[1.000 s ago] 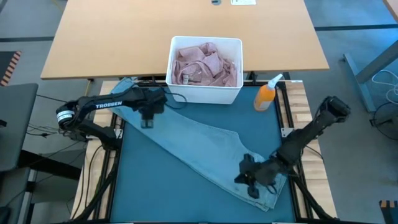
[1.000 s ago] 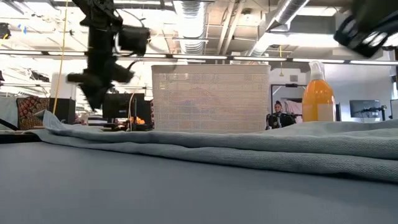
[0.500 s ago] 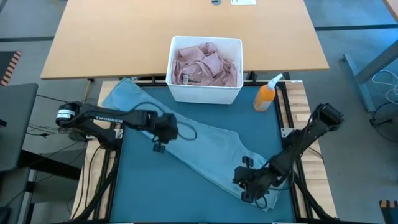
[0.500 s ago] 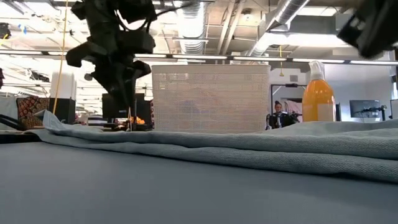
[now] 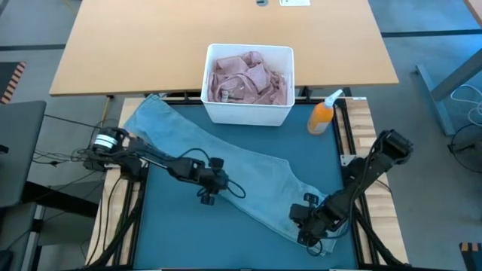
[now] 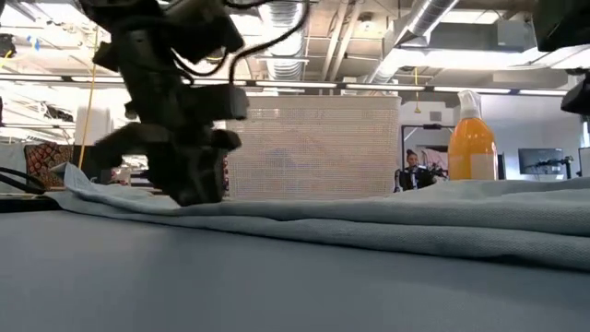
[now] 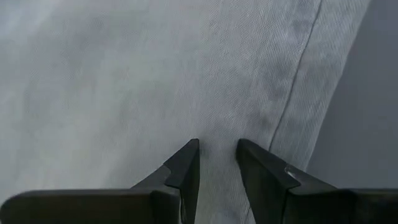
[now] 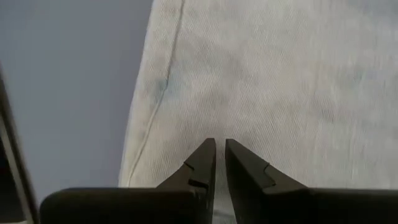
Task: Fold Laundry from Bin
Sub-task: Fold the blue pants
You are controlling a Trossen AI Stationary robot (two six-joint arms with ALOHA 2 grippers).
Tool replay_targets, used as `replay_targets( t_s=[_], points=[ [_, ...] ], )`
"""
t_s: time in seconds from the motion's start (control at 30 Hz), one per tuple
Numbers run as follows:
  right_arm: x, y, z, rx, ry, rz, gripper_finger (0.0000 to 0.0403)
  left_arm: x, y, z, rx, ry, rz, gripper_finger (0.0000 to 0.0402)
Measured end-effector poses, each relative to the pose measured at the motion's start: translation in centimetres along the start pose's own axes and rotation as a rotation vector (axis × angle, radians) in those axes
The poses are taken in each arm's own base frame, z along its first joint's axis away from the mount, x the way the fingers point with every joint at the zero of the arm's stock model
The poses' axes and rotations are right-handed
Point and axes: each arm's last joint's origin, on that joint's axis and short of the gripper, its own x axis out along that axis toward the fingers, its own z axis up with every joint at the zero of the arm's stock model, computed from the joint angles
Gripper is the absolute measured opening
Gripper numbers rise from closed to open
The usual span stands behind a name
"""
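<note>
White bin [image 5: 248, 111] at the far edge holding pink shirt [image 5: 248, 79], jeans [image 5: 248, 172] folded lengthwise on mat, left gripper [image 7: 216, 157] jaws slightly spread, right gripper [image 8: 220, 155] jaws nearly together, both over denim

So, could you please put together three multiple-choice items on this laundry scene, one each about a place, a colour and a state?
1. Where is the orange spray bottle?
A. Inside the bin
B. Standing beside the white bin, at the far edge of the teal mat
C. Lying on the jeans

2. What colour is the clothing in the bin?
A. Dusty pink
B. Dark green
C. Black

3. How do the jeans lie?
A. Folded into a neat square
B. Hanging over the bin rim
C. Folded in half lengthwise, diagonally across the mat

Answers: 1 B, the high view shows the bottle upright next to the bin. 2 A, the pink clothing fills the bin. 3 C, the denim runs folded in half lengthwise from the left far corner to the right near corner.
</note>
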Motion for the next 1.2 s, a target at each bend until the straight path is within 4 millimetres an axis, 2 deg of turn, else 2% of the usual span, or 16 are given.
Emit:
replay_targets(
  t_s=[0.1,0.23,0.57,0.7,0.83,0.93,1.1,1.2],
  points=[
    [-0.7,0.2,0.2,-0.015,-0.081,-0.01,0.0065,1.3,-0.6,1.0,0.009,-0.007,-0.011,0.0102],
    [-0.9,0.2,1.8,-0.055,-0.24,-0.059,0.0065,2.1,-1.7,2.1,0.055,-0.005,-0.015,0.0102],
    [1.3,-1.7,6.7,-0.139,-0.402,-0.171,0.0065,5.1,-5.0,6.9,0.178,-0.087,-0.069,0.0102],
    [3.2,-3.0,7.8,-0.142,-0.378,-0.254,0.0065,5.8,-5.8,8.7,0.232,-0.107,-0.084,0.0102],
    [5.9,-4.0,8.0,-0.144,-0.307,-0.327,0.0065,5.0,-5.7,9.4,0.275,-0.079,-0.038,0.0102],
    [7.5,-4.4,7.6,-0.125,-0.243,-0.356,0.0065,3.5,-5.2,9.7,0.286,-0.063,-0.004,0.0102],
    [8.0,-4.6,6.1,-0.031,-0.139,-0.399,0.0065,1.0,-4.3,9.8,0.288,-0.021,0.065,0.0102],
    [7.3,-4.7,4.5,0.041,-0.044,-0.433,0.0065,-0.3,-3.4,9.3,0.247,0.011,0.081,0.0102]
  ],
)
